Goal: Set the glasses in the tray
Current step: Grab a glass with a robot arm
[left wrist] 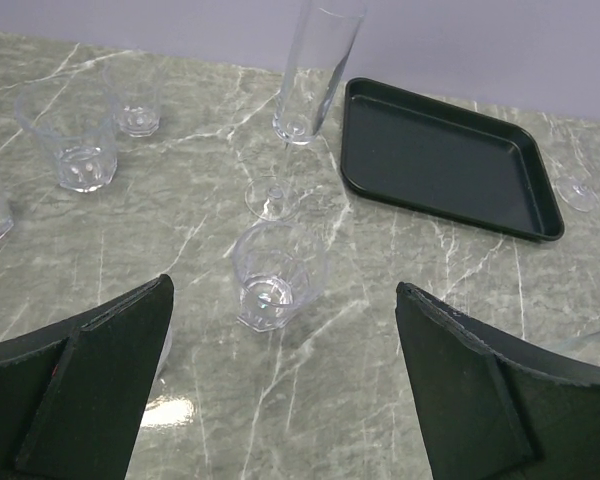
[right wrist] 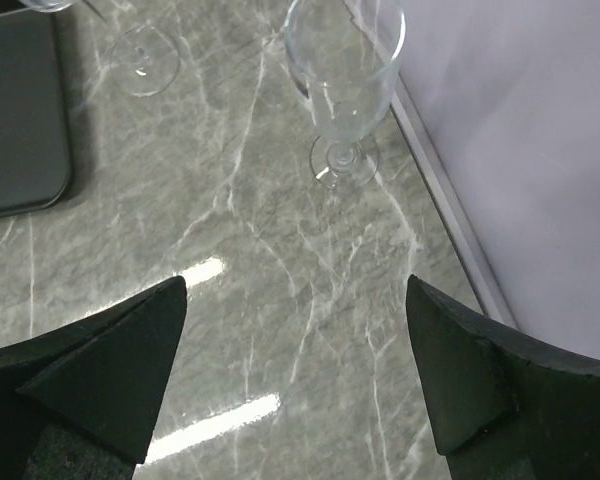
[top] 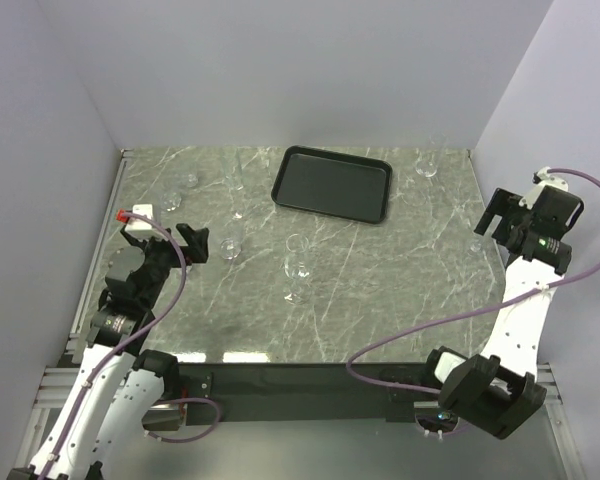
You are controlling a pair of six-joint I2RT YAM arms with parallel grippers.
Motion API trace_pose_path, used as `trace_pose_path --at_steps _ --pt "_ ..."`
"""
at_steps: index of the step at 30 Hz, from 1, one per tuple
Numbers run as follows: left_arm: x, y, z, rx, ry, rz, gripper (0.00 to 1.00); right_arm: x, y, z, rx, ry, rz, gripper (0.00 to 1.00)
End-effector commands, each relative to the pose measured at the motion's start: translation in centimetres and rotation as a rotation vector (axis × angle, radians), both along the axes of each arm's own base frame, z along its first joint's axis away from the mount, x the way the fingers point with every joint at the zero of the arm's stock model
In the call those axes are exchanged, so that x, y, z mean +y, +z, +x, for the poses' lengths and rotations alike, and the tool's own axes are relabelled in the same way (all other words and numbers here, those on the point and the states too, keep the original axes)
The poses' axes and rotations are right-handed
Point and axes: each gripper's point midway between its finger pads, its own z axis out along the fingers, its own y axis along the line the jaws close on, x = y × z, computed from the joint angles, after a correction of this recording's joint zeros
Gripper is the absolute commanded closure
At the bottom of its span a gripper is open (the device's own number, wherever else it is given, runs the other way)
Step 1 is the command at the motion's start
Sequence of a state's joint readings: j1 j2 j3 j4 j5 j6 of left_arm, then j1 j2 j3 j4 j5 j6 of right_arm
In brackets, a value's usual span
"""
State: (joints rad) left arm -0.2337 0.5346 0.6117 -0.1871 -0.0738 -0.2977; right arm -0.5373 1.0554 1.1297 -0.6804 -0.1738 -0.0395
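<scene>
The black tray (top: 330, 185) lies empty at the back middle of the table; it also shows in the left wrist view (left wrist: 445, 160). Clear glasses stand apart on the marble. A tumbler (top: 231, 247) stands just beyond my open left gripper (top: 202, 245), between its fingers in the left wrist view (left wrist: 270, 280). A tall flute (left wrist: 305, 90) stands behind it. More tumblers (left wrist: 75, 145) stand at the left. A stemmed wine glass (top: 298, 265) stands mid-table. Another wine glass (right wrist: 345, 70) stands ahead of my open, empty right gripper (right wrist: 296, 282), by the right wall.
Grey walls close the table at the left, back and right. A metal strip (right wrist: 450, 200) runs along the right wall's foot. A second glass foot (right wrist: 145, 60) stands between the tray corner (right wrist: 20, 120) and the wine glass.
</scene>
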Motion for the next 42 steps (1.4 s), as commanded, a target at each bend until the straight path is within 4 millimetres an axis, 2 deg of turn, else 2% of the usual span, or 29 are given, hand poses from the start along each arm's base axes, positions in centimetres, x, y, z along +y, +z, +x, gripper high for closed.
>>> trace_pose_path --at_steps 1,6,11,18,26,32,36,42 --pt "0.4 2.4 0.2 -0.053 0.019 0.007 0.01 -1.6 2.7 1.2 -0.084 -0.051 -0.057 0.04" --pt "-0.6 1.3 0.7 -0.012 -0.012 0.010 0.01 -3.2 1.7 1.3 -0.060 -0.120 -0.083 0.05" --pt "-1.5 0.4 1.1 0.026 -0.040 0.007 0.01 -5.3 1.6 0.8 -0.043 -0.211 -0.167 0.05" --pt "-2.4 -1.1 1.9 0.079 -0.074 0.005 0.01 -5.9 1.4 1.4 -0.036 -0.215 -0.220 0.04" --pt "-2.1 -1.1 1.9 0.068 -0.061 0.007 0.01 -5.6 1.5 3.9 -0.057 -0.162 -0.207 0.04" --pt "-1.8 -0.7 1.7 0.050 -0.043 0.002 0.01 -5.0 0.7 6.0 -0.061 -0.097 -0.149 0.04" --pt "-1.7 -0.6 1.7 0.044 -0.040 0.002 0.01 -5.0 0.1 7.1 -0.052 -0.076 -0.130 0.04" --pt "-2.0 -1.1 1.9 0.061 -0.055 0.008 0.02 -5.3 0.3 8.9 -0.045 -0.038 -0.139 0.04"
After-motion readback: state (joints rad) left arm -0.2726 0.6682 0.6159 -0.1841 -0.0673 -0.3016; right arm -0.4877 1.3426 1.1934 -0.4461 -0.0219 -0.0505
